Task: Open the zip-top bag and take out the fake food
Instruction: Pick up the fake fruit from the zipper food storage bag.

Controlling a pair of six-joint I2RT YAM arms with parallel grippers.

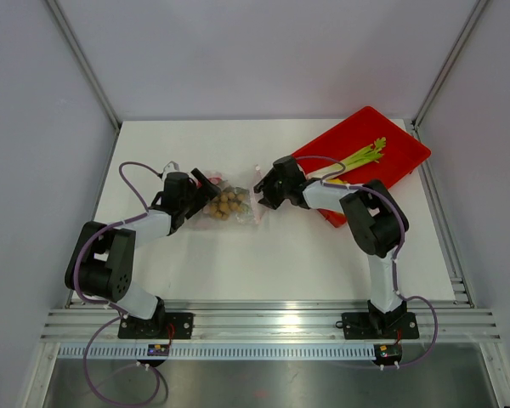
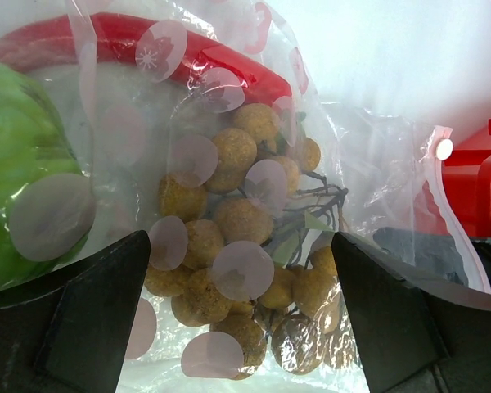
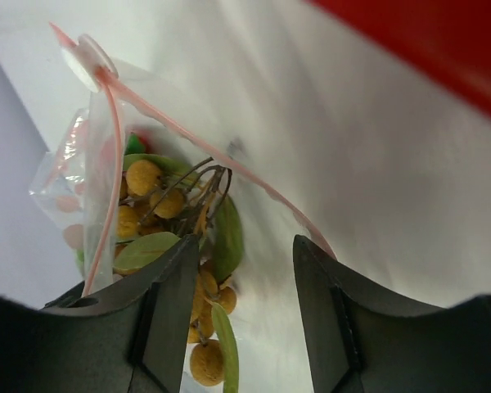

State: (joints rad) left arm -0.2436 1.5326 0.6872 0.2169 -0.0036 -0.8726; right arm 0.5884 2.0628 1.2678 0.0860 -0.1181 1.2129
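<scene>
Caught the left tool (image 2: 239, 270) spread wide, straddling the zip-top bag (image 1: 234, 204) with tan balls (image 2: 229, 221) inside. Found the right tool (image 3: 245, 254) parted too, at the bag's pink zip strip (image 3: 108, 184). Spotted bag mid white table (image 1: 280, 263), red tray (image 1: 408, 157) at the far-right corner, grey walls (image 1: 34, 127) hemming three sides.

This is a robotics lab test cell. Plain pale wall panels (image 1: 263, 51), held by slanting aluminium posts (image 1: 81, 59), close in the space behind and to either side of the left claw (image 1: 206, 187) and the right claw (image 1: 260, 192). Both claws sit over a white table (image 1: 280, 263). Well nearer than the claws, slotted aluminium rails (image 1: 272, 321) carry the bolted arm bases (image 1: 157, 325). Purple cables (image 1: 93, 374) loop out past the rails there.
</scene>
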